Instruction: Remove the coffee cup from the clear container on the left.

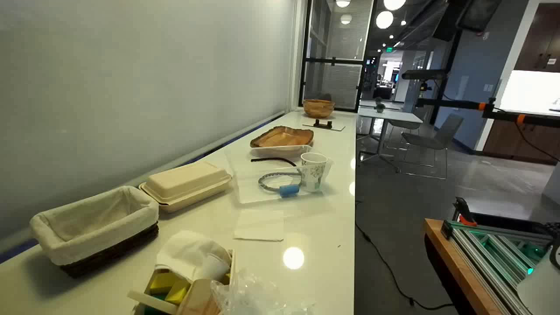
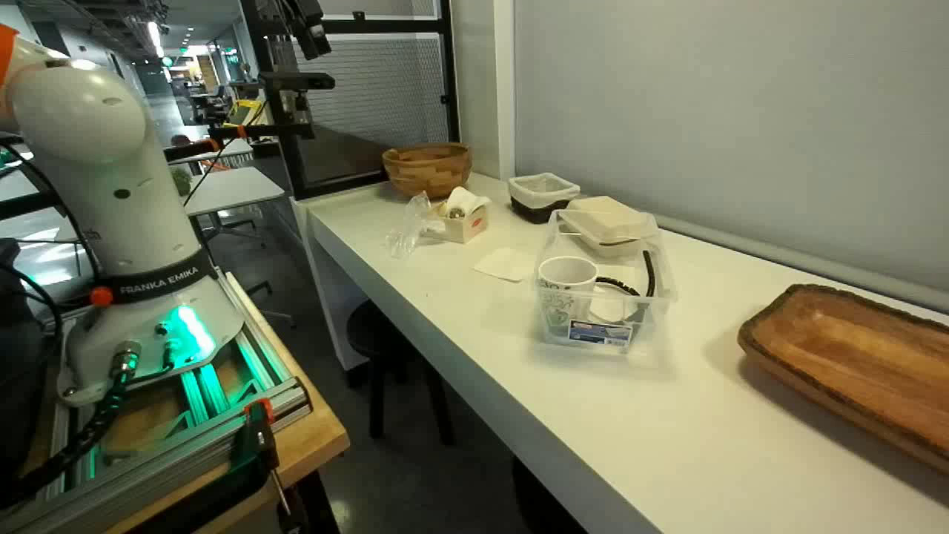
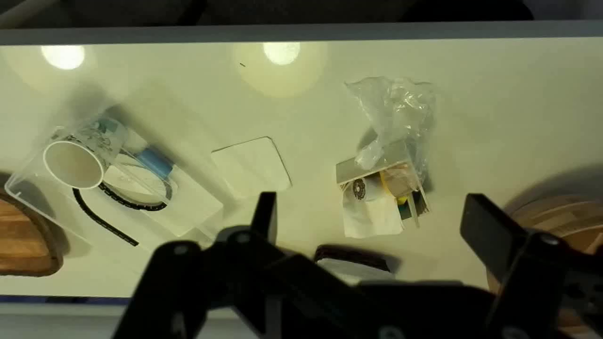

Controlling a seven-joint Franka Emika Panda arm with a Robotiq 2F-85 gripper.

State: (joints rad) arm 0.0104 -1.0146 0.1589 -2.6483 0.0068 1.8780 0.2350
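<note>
The coffee cup, a white paper cup with grey markings, stands in the clear container in both exterior views [image 1: 313, 175] [image 2: 567, 280]. It also shows at the left in the wrist view [image 3: 74, 165], its open mouth toward the camera. The clear container is a rectangular transparent plastic bin [image 2: 643, 317] with a label on one wall; it also shows in an exterior view [image 1: 246, 189] and the wrist view [image 3: 191, 214]. My gripper [image 3: 370, 209] is open and empty, high over the table. The cup and container lie left of its fingers in the wrist view, apart from them.
A dark cable with a blue end [image 1: 289, 190] lies in the bin beside the cup. A wooden tray [image 2: 852, 363], beige clamshell box [image 1: 188, 186], cloth-lined basket [image 1: 94, 223], napkin [image 3: 252, 167], small box with plastic wrap [image 3: 358, 172] and wooden bowl [image 2: 428, 169] stand along the table.
</note>
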